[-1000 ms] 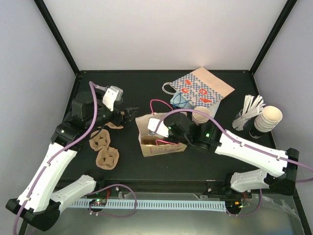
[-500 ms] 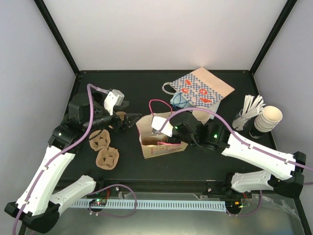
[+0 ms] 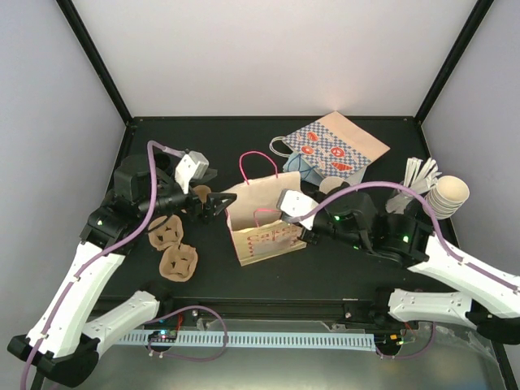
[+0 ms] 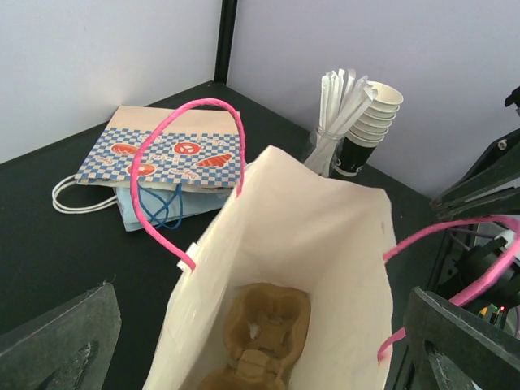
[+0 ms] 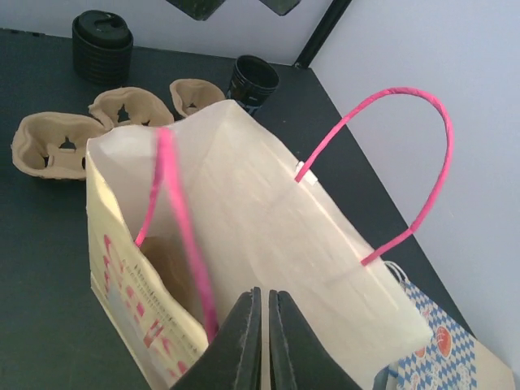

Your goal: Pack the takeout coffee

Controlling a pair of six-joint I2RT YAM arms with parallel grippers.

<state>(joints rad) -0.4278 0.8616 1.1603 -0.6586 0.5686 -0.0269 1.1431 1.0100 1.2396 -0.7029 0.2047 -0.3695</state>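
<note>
On the table (image 3: 219,154), at its centre, the bag (image 3: 258,219) stands upright with a tray (image 4: 264,325) in its bottom. You seem to be at the bag-opening step. Your right claw (image 5: 265,325) is closed at the near rim beside a handle; whether it pinches anything is unclear. Your left claw (image 3: 214,203) gapes empty by the bag's left side. The cup (image 3: 327,185) sits partly hidden behind the right arm, apart from both claws. Next you must fetch it, keeping the bag's mouth wide.
</note>
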